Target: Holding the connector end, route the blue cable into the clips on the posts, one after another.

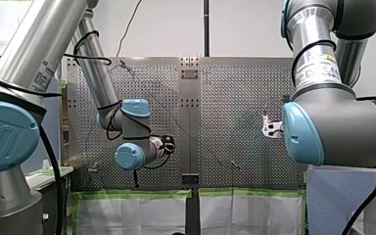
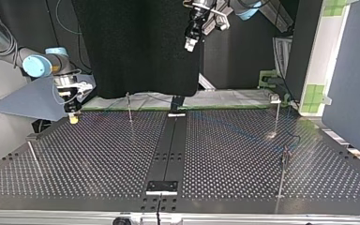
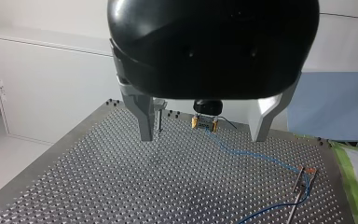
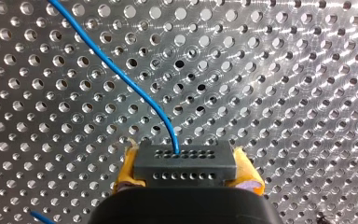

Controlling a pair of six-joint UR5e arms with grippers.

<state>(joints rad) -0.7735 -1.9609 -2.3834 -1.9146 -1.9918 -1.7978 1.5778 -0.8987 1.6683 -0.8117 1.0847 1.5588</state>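
Blue cable (image 4: 121,77), connector (image 4: 185,163) pinched in my right fingers (image 4: 127,171), passes a post (image 3: 297,193); left fingers (image 3: 144,116) spread empty.

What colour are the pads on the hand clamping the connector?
Yellow pads, flanking the dark grey connector; clearest in the right wrist view.

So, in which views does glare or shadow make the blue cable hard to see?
Right wrist view: the table glints around every hole, yet the blue cable stands out down to the connector. Left wrist view: even light, the cable is plain. Top view: the table is dark with a pale sheen, the cable only faint. Front view: I can hardly find it.
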